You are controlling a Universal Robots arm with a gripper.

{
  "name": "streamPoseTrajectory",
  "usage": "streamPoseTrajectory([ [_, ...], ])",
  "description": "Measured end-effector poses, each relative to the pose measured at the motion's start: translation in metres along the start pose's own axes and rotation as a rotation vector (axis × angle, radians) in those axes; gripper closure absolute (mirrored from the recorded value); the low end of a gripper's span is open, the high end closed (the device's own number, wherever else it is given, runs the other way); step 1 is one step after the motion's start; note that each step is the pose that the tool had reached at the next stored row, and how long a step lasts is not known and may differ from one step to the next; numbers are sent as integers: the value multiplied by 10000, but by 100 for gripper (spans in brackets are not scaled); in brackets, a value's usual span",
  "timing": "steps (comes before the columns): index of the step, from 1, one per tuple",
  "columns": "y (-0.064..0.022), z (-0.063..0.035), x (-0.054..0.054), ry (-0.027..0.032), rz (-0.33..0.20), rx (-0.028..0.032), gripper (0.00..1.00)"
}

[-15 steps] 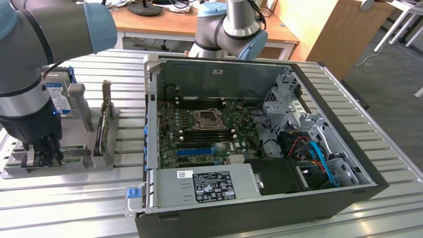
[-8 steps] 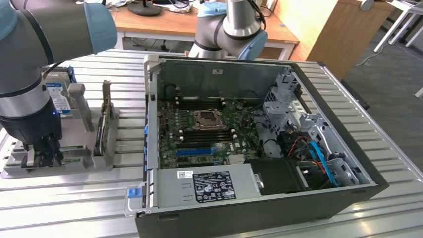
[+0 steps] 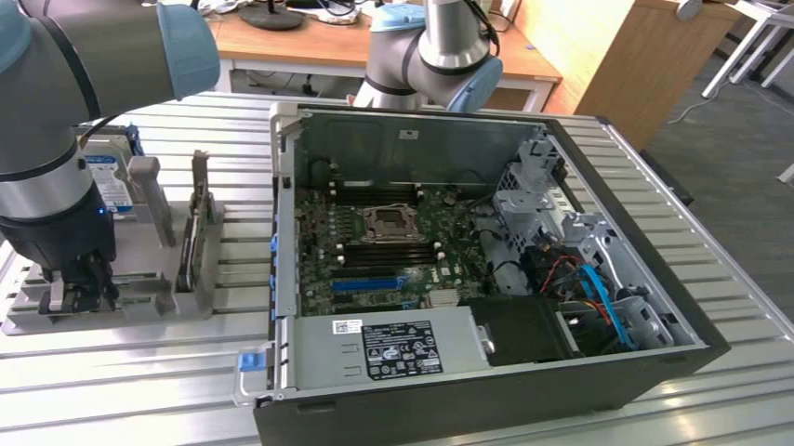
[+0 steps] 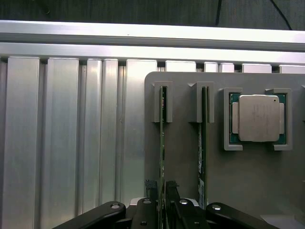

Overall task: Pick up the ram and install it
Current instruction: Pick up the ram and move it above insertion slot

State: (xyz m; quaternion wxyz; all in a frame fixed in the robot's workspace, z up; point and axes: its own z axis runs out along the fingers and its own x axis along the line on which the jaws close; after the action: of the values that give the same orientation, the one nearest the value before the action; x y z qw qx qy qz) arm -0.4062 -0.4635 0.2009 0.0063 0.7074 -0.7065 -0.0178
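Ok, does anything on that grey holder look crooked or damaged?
Nothing stands out. The slim green ram stick at the black gripper and the matching stick beside it stand straight in the grey plastic holder's slots; the silver processor sits square.

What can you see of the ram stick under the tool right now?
The ram shows edge-on in the wrist view: a thin, long green board, its flat faces turned out of sight. It stands on its long edge in a slot of the grey holder, its far end tucked into a grey bracket. A second, similar stick stands parallel beside it, apart. The black tool straddles its near end; whether it grips the board I cannot tell.
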Motion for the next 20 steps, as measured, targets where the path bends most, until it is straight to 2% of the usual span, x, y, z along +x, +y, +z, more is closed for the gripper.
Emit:
streamPoseTrajectory([
  [14, -1, 2, 3, -2, -2, 2, 78],
  [15, -1, 2, 3, -2, -2, 2, 80],
  [16, -1, 2, 2, -4, -1, 1, 86],
  [20, -1, 2, 2, -2, -2, 3, 88],
])
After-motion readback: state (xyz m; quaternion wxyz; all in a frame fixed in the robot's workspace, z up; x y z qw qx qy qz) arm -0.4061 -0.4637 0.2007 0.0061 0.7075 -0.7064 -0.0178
